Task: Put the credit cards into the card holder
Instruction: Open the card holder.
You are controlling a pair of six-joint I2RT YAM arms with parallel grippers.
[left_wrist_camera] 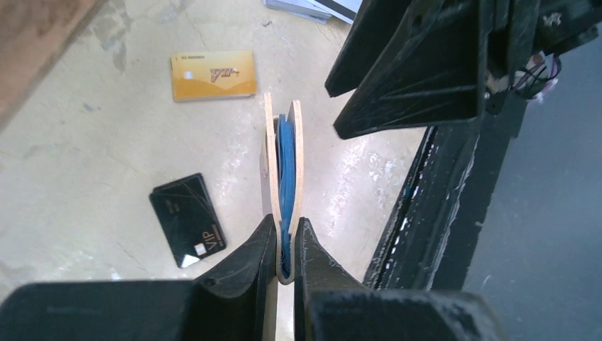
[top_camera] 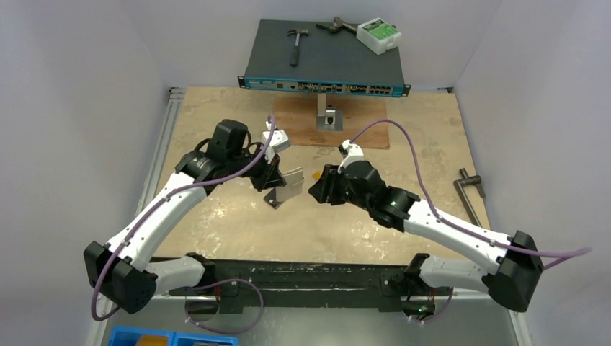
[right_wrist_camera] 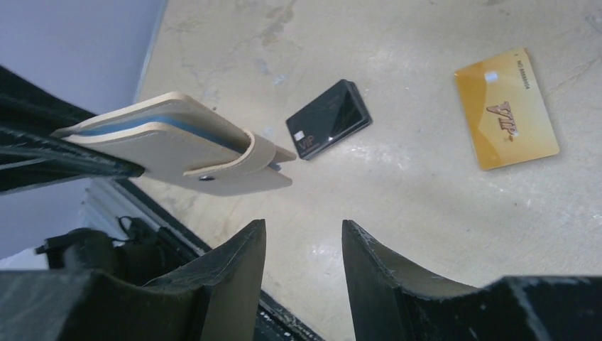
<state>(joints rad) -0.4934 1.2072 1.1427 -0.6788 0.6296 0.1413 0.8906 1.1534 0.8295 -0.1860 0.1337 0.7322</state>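
My left gripper (left_wrist_camera: 284, 238) is shut on the fold end of the beige card holder (left_wrist_camera: 282, 153) and holds it above the table, edge-on, blue pockets showing between its flaps. From above, the holder (top_camera: 287, 184) hangs between both grippers. My right gripper (right_wrist_camera: 304, 234) is open and empty, just right of the holder (right_wrist_camera: 177, 142), whose snap tab is closed. The black card (right_wrist_camera: 329, 118) and the orange-yellow card (right_wrist_camera: 506, 108) lie flat on the table beneath. Both also show in the left wrist view: black (left_wrist_camera: 188, 219), orange-yellow (left_wrist_camera: 213, 74). Silver-grey cards (left_wrist_camera: 312, 7) lie at its top edge.
A network switch (top_camera: 324, 61) stands at the back with a hammer (top_camera: 297, 43), pliers and a white box (top_camera: 380, 34) on it. A wooden board (top_camera: 360, 126) with a metal bracket (top_camera: 328, 115) lies before it. A metal tool (top_camera: 472, 191) lies at right.
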